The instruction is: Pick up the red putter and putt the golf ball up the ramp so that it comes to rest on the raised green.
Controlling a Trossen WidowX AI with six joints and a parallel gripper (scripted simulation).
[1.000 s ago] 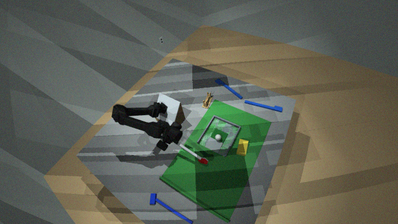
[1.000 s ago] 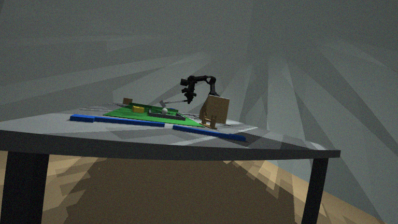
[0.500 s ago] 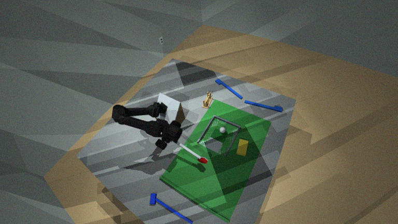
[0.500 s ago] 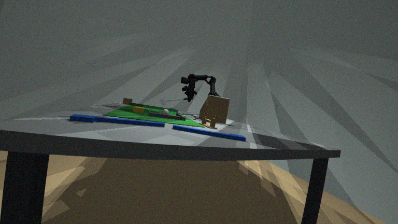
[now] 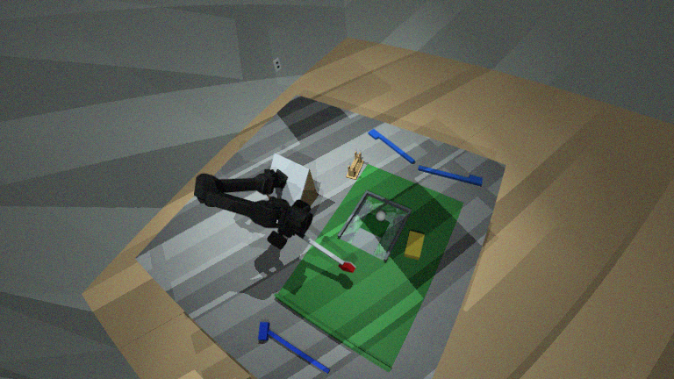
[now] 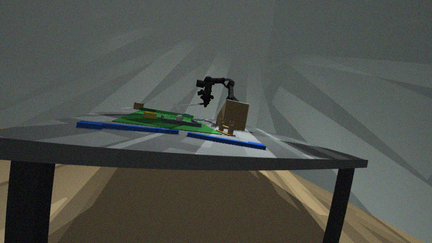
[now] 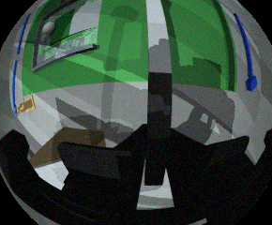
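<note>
The white golf ball is on the raised green, inside its grey border. Whether it is moving cannot be told. My gripper is shut on the dark grip of the red putter. The white shaft slants out over the green mat, and the red head hangs above it, apart from the ball, with its shadow below. The head is out of the wrist view.
A yellow block sits beside the border. A small wooden stand is off the mat's corner. A box stands near the arm. Blue clubs lie around the mat.
</note>
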